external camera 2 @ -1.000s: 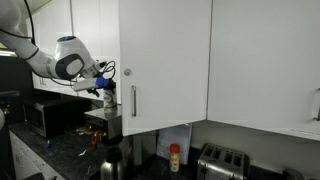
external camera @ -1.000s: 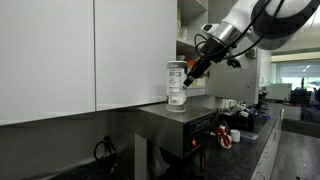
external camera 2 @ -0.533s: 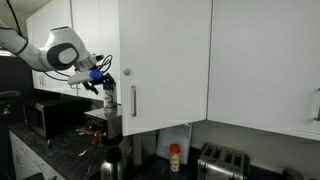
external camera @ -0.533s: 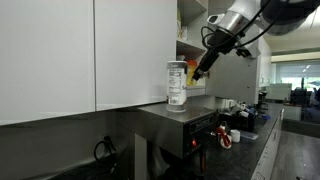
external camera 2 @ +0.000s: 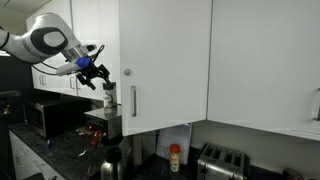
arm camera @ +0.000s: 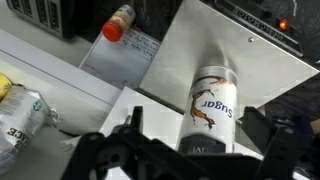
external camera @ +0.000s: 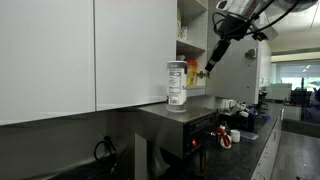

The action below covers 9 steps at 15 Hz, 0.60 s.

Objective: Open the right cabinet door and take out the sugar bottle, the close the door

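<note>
The sugar bottle (external camera: pixel 176 84) stands upright on top of a dark appliance (external camera: pixel 180 118), just outside the cabinet; it also shows as the sugar bottle (external camera 2: pixel 110 97). From above, the wrist view shows the sugar bottle (arm camera: pixel 210 105) with "Sugar" on its label. My gripper (external camera: pixel 213 62) hangs open above and beside the bottle, not touching it. In the wrist view the gripper (arm camera: pixel 205 150) has its fingers (arm camera: pixel 130 135) spread wide, nothing held. The right cabinet door (external camera 2: pixel 165 65) shows its silver handle (external camera 2: pixel 133 100). The cabinet interior (external camera: pixel 190 45) is exposed.
A yellow bottle (external camera: pixel 191 72) sits on the shelf inside the cabinet. A small red-capped container (external camera 2: pixel 175 157) stands on the counter by a toaster (external camera 2: pixel 222 160). A microwave (external camera 2: pixel 50 115) and a kettle (external camera 2: pixel 110 162) stand below. More white cabinet doors (external camera 2: pixel 265 60) line the wall.
My arm has risen and drawn back from the sugar bottle, still open. The bottle has stayed put on the appliance top.
</note>
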Each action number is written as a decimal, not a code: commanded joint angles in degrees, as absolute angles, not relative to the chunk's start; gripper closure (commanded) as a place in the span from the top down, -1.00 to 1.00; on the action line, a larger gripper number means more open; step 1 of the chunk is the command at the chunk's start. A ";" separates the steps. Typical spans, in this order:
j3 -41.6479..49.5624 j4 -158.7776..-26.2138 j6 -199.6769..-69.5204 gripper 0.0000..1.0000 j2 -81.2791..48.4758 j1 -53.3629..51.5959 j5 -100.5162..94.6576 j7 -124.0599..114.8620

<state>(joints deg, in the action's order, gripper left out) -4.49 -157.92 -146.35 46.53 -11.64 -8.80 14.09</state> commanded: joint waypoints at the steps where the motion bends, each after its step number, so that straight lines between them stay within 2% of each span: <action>1: -8.36 -156.03 -140.21 1.00 49.58 -7.34 -11.58 9.29; 9: -13.51 -152.56 -130.92 1.00 54.18 -2.04 -15.51 -1.55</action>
<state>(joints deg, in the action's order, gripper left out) -11.44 -154.19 -134.15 53.28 -4.59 -13.58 1.45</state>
